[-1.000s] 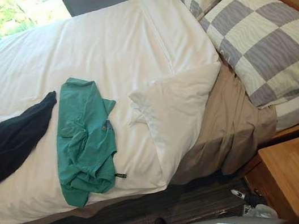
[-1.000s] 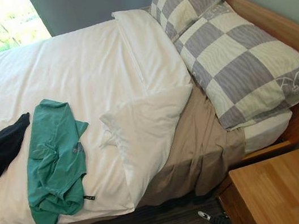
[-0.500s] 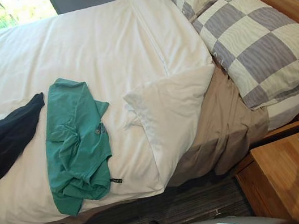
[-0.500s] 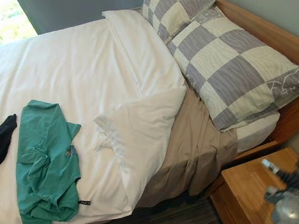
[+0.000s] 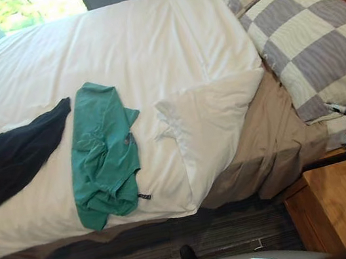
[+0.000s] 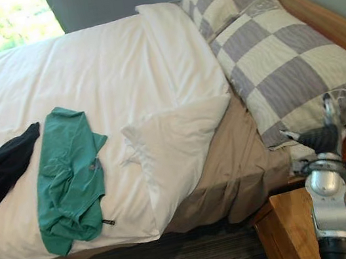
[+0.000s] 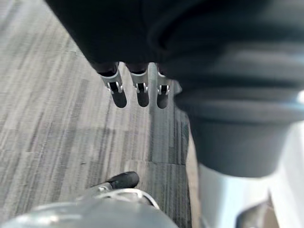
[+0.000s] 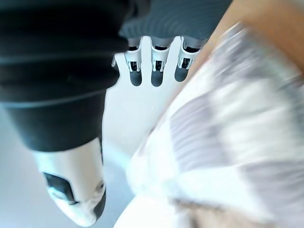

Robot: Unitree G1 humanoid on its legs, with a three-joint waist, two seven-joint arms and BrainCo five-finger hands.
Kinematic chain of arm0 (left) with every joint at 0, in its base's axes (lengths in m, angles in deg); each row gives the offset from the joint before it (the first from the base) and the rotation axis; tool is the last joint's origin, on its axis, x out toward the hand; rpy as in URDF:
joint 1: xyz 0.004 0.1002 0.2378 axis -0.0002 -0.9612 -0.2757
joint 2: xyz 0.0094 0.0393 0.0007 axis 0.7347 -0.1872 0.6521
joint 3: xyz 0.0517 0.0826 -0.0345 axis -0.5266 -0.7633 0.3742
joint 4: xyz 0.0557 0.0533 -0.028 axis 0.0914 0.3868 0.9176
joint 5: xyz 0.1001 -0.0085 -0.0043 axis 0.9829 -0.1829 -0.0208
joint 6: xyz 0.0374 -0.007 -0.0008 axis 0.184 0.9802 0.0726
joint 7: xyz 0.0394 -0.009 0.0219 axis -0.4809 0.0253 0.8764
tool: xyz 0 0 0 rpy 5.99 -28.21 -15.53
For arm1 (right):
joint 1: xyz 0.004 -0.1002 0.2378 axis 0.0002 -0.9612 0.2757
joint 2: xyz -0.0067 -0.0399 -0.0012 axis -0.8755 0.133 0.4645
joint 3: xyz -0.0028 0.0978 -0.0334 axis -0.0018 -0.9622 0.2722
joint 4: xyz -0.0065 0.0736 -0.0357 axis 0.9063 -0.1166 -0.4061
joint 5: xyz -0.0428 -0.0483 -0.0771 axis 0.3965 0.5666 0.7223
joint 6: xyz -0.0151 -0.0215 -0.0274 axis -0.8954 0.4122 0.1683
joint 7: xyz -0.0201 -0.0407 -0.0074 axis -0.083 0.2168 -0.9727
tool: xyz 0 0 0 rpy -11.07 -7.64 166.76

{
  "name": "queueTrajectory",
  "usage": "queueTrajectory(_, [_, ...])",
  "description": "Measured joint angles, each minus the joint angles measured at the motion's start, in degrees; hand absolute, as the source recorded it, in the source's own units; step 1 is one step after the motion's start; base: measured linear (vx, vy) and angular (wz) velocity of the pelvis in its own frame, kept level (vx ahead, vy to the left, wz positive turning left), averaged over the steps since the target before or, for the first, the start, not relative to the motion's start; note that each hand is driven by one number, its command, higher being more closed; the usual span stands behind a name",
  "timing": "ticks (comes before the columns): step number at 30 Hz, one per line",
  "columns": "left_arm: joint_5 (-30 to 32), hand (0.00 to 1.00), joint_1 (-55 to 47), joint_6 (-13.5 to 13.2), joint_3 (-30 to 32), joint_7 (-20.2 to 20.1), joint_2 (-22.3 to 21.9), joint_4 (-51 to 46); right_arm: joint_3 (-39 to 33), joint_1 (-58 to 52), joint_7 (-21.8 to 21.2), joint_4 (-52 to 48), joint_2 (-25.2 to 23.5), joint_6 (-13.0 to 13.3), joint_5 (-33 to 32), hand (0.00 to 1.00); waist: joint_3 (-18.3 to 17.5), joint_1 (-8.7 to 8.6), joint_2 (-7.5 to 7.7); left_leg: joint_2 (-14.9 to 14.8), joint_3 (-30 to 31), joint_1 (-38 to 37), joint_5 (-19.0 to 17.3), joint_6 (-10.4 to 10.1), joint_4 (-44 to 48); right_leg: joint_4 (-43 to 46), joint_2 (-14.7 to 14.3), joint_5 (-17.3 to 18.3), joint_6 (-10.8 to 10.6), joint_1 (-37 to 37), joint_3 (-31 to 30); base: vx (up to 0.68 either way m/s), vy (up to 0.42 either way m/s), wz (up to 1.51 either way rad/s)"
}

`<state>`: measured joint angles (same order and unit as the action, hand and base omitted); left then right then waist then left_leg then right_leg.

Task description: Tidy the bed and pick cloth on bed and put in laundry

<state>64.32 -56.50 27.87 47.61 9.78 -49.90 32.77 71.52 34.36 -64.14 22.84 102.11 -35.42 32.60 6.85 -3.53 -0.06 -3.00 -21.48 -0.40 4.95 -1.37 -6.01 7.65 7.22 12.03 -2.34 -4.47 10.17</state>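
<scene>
- Two garments lie where they lay a second ago. The green shirt (image 5: pixel 102 156) is left of centre on the white duvet (image 5: pixel 127 51), with the black garment (image 5: pixel 15 156) beside it at the left edge. The whole picture has slid a little, which is the head camera moving, not the cloth.
- The real change is the right hand (image 6: pixel 322 139). Half a second ago it was low over the nightstand (image 5: pixel 329 209) at the lower right. Now it is raised at the right edge of the frame, just beside the lower corner of the near checked pillow (image 5: pixel 316 32).
- Its fingers are straight and hold nothing, as its wrist view shows. The left hand (image 7: pixel 137 90) hangs over the floor, fingers relaxed and likewise empty.
- Judging from this, the arm is heading for the bedding, so tidying probably comes first. The folded-back duvet corner (image 5: pixel 208 120) leaves the tan sheet (image 5: pixel 262 148) bare, and neither garment is picked up yet.
- The green shirt's long axis runs nearly top to bottom in the frame, leaning slightly. Its flatter end points up-frame and its bunched end lies near the duvet's lower edge.
- The black garment's long axis slants from lower left to upper right, with its narrow tip pointing at the shirt's upper end. I cannot tell whether the two touch or lie just apart.
</scene>
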Motion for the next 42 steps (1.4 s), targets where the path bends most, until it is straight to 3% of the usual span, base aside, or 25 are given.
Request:
queueTrajectory(3, [-0.1, 0.00, 1.0, 0.0, 0.0, 0.2, 1.1, 0.0, 5.3, 6.0, -0.8, 1.3, 3.0, 1.0, 1.9, 0.00, 1.4, 0.31, -0.08, 0.0, 0.6, 2.3, 0.9, 0.8, 0.4, 1.4, 0.2, 0.0, 0.0, 2.6, 0.1, -0.05, 0.033, 0.13])
queueTrajectory(8, [-1.3, 0.00, 4.6, -0.2, 0.0, 0.5, 3.2, -0.3, 9.8, 17.2, -1.4, 2.3, 9.3, 1.3, 1.9, 0.00, 6.7, 1.30, 0.58, 0.0, 2.1, 7.7, 2.9, 2.2, 0.4, 4.5, 0.2, -0.2, 0.1, 8.3, 0.1, -0.07, 0.038, 0.17])
queueTrajectory(18, [-5.8, 0.00, 8.0, -2.6, 0.0, 1.8, 5.1, -3.6, 17.2, 29.3, -0.7, 7.6, 17.0, 1.9, 3.4, 0.00, 12.9, 2.50, -1.18, 0.4, 4.1, 14.6, 3.7, 3.4, 2.2, 6.1, 0.5, -0.5, -0.1, 14.1, 0.1, 0.00, 0.018, 0.11])
queueTrajectory(29, [-7.5, 0.00, 10.9, -3.8, -0.8, 2.5, 6.2, -6.1, 22.2, 38.7, 0.0, 11.0, 18.3, 1.8, 4.3, 0.00, 18.0, 3.40, -2.42, 0.2, 6.4, 19.7, 3.9, 3.3, 4.4, 8.4, 0.4, -0.4, 0.2, 18.1, 0.0, 0.02, -0.009, 0.11])
queueTrajectory(31, [-7.5, 0.00, 11.8, -3.8, -1.2, 2.5, 7.0, -7.0, 22.9, 40.0, 0.0, 11.2, 18.3, 1.8, 4.3, 0.00, 19.4, 4.19, -2.46, 0.1, 6.5, 19.7, 3.9, 3.3, 4.7, 9.1, 0.4, -0.2, 0.4, 18.3, -0.2, 0.01, -0.007, 0.05])
queueTrajectory(42, [-9.6, 0.00, 13.0, -3.8, -2.0, 2.5, 7.3, -7.0, 27.4, 44.3, 0.0, 12.4, 18.0, 1.8, 4.2, 0.00, 19.5, 5.12, -2.50, 0.2, 6.8, 21.5, 4.2, 3.5, 5.1, 9.5, 0.3, -0.2, 0.4, 19.9, -0.5, 0.00, 0.000, 0.00])
